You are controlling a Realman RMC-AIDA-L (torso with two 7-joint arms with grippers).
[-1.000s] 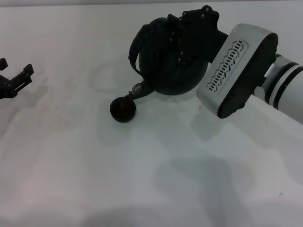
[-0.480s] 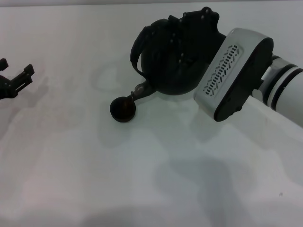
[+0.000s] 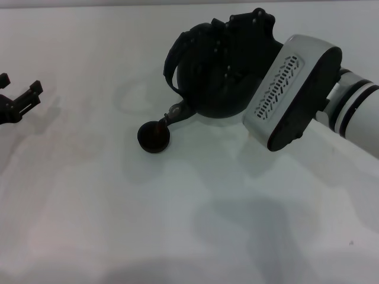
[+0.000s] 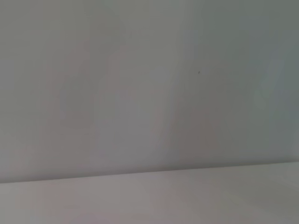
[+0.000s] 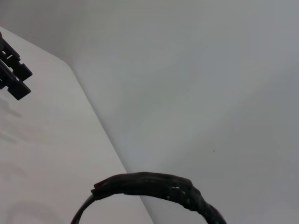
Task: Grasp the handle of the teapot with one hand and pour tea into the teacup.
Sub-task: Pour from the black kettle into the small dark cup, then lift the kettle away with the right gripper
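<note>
Teapot (image 3: 207, 83) is sitting tilted, spout down over the teacup (image 3: 154, 136), barely changing from half a second ago; pour is likely holding steady. Right gripper (image 3: 237, 44) is on the handle (image 3: 173, 62), and grip is holding. Left gripper (image 3: 18, 100) is idling with jaws spread, well apart. Right wrist view is adding the handle's ribbed wrap (image 5: 159, 184); left wrist view is giving mostly blank wall above a strip of bare bench (image 4: 149, 196).

Plain white table (image 3: 89, 195), small dark teacup (image 3: 154, 136) directly on it.
</note>
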